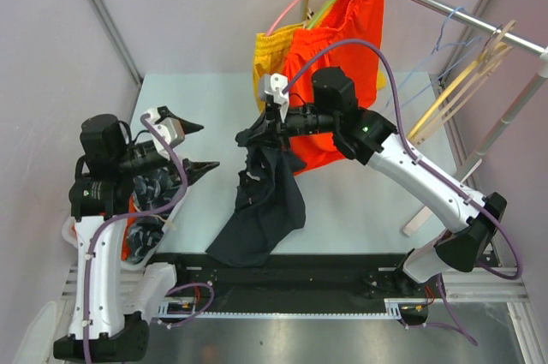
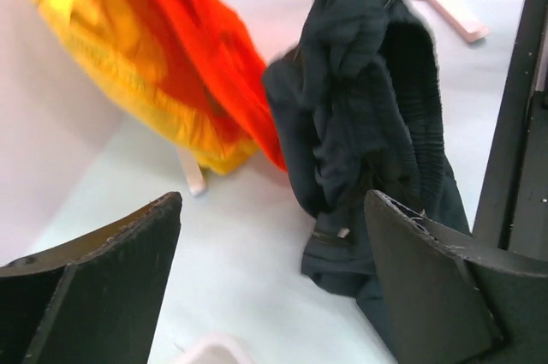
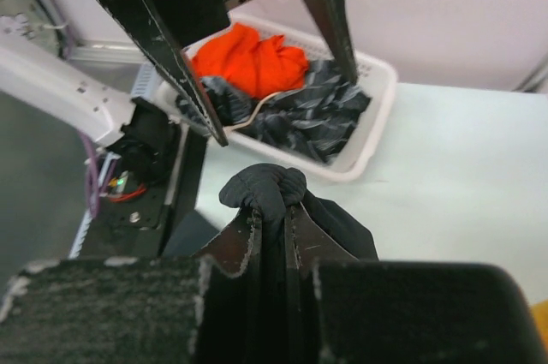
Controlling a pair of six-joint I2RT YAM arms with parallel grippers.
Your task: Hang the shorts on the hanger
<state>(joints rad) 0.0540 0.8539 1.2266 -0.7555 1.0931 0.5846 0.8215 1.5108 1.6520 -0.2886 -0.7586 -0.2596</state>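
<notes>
The dark navy shorts (image 1: 261, 201) hang bunched from my right gripper (image 1: 259, 135), which is shut on their waistband above the table's middle; the lower end rests on the table's front edge. In the right wrist view the fabric bulges (image 3: 265, 186) out past the closed right gripper (image 3: 272, 218). My left gripper (image 1: 195, 147) is open and empty, a short way left of the shorts. In the left wrist view the shorts (image 2: 368, 107) hang just beyond the open left gripper (image 2: 274, 210). The light-blue wire hanger (image 1: 437, 45) hangs on the rail at the back right.
Orange shorts (image 1: 338, 73) and yellow shorts (image 1: 270, 47) hang on pink and green hangers from the rail (image 1: 445, 8). Cream hangers (image 1: 467, 77) hang next to the blue one. A white basket (image 3: 368, 124) of clothes sits at the table's left under my left arm.
</notes>
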